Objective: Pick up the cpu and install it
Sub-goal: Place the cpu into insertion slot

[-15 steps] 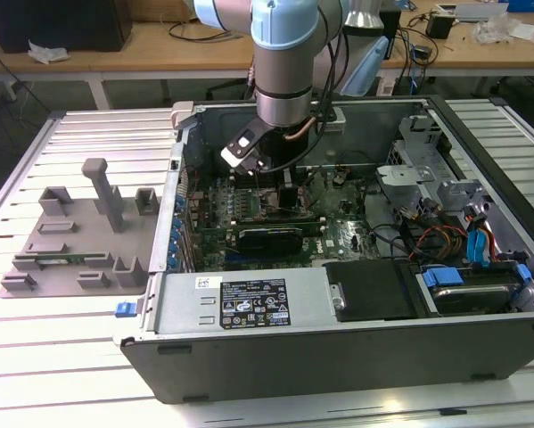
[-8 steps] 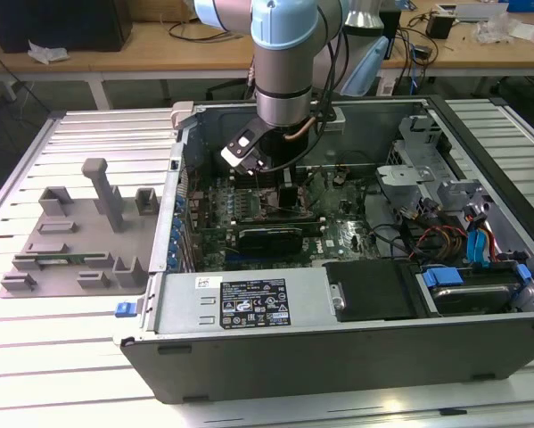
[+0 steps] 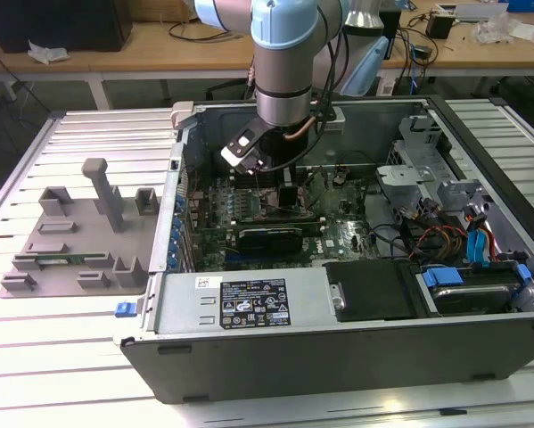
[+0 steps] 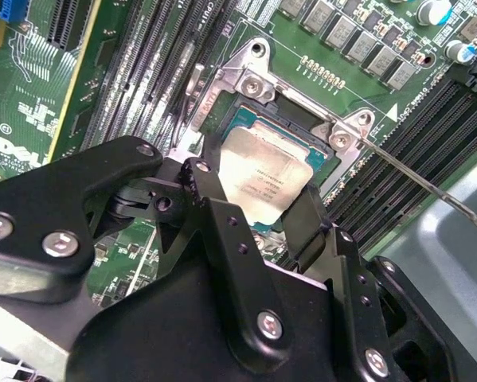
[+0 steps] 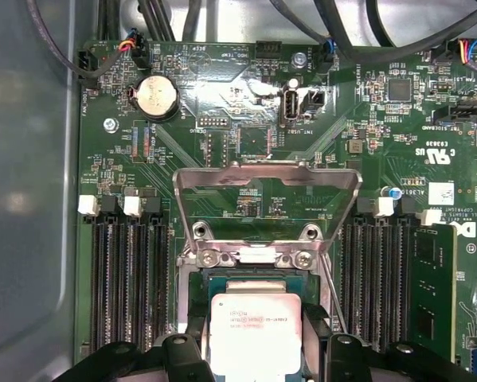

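The black linkage of the gripper sits nearest the lens in the second wrist view, and its two fingers are closed in against opposite edges of the cpu, with the chip clasped between them. The jaws are only as far apart as the chip is wide. The cpu's silvery top plate faces up and looks slightly tilted. It sits right over the socket of the green motherboard, but whether it is fully seated or just above I cannot tell, because the fingers hide its lower edges.

The socket's metal load plate stands raised, hinged up on the side of the socket away from the gripper. The thin wire lever juts out free to one side. Rows of black memory slots flank the socket on both sides, and one slot in the right-hand row in the first wrist view holds a module. A round coin battery lies beyond the load plate.

In the exterior view the arm reaches straight down into the open computer case. The case lies on a slatted table, and a grey parts fixture sits on the table at the exterior view's left, well apart from the arm
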`<state>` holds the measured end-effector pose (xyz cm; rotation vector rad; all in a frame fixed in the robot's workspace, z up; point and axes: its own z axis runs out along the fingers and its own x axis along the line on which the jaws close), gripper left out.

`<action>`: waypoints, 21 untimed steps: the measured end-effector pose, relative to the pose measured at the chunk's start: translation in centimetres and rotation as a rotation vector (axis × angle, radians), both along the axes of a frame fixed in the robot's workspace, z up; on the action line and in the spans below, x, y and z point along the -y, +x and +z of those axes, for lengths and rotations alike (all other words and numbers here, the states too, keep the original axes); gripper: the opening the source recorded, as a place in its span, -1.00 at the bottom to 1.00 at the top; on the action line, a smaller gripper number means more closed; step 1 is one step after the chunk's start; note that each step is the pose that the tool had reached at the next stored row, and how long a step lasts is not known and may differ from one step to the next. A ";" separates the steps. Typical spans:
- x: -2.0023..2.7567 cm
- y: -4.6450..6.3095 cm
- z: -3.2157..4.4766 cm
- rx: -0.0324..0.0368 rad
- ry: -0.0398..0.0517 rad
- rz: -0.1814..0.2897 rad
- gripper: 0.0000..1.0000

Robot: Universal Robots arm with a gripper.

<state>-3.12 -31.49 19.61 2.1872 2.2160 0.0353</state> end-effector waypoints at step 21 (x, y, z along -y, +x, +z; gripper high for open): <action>-0.01 0.0 0.26 0.0001 0.0002 0.000 0.24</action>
